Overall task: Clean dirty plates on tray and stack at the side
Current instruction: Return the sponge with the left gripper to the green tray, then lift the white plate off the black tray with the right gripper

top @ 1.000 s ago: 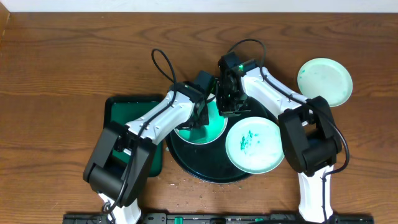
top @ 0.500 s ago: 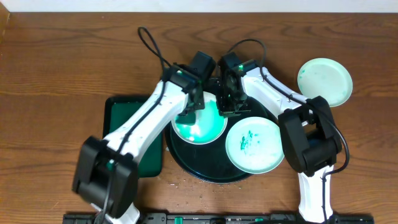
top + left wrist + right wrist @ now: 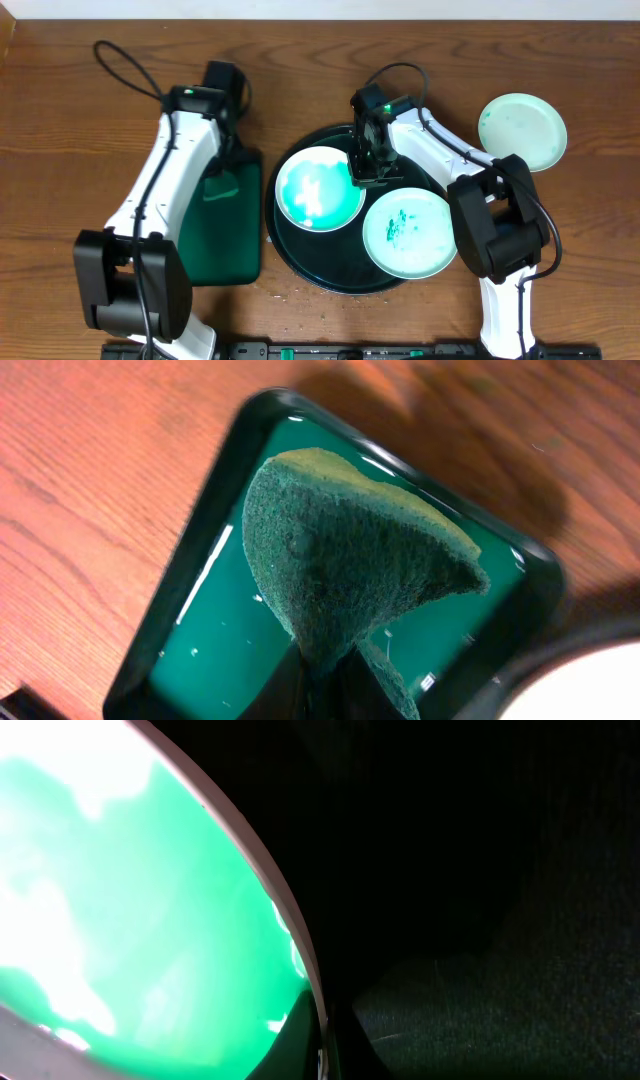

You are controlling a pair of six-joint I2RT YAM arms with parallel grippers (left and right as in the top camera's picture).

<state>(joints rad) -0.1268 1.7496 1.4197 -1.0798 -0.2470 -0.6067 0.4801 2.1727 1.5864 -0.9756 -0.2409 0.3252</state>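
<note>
The left arm has swung clear of the round tray (image 3: 320, 262). A second ago its gripper (image 3: 224, 165) was down on the centre plate (image 3: 318, 188); now it hangs over the rectangular tray (image 3: 230, 240) at the left of the overhead frame. In the left wrist view we see that gripper closed on a dark green sponge (image 3: 350, 550), pinched at its lower end and held over the tray's wet floor.

The right gripper (image 3: 368, 172) has not shifted. It sits at the right edge of the centre plate with its jaws closed, and the right wrist view shows the pale rim running down between them, so we judge it is pinching the rim to hold the plate steady.

We read this as the scrub of that plate being finished or paused. Its face is now uncovered and glares wet teal under the light, so we cannot tell whether any marks remain.

The smeared plate (image 3: 405, 232) lies at the lower right of the round tray, untouched. The third plate (image 3: 521, 131) lies on the tabletop (image 3: 90, 120) at the upper right, well apart from the tray. To us that looks like the start of the stack, so the centre plate would go there next.
</note>
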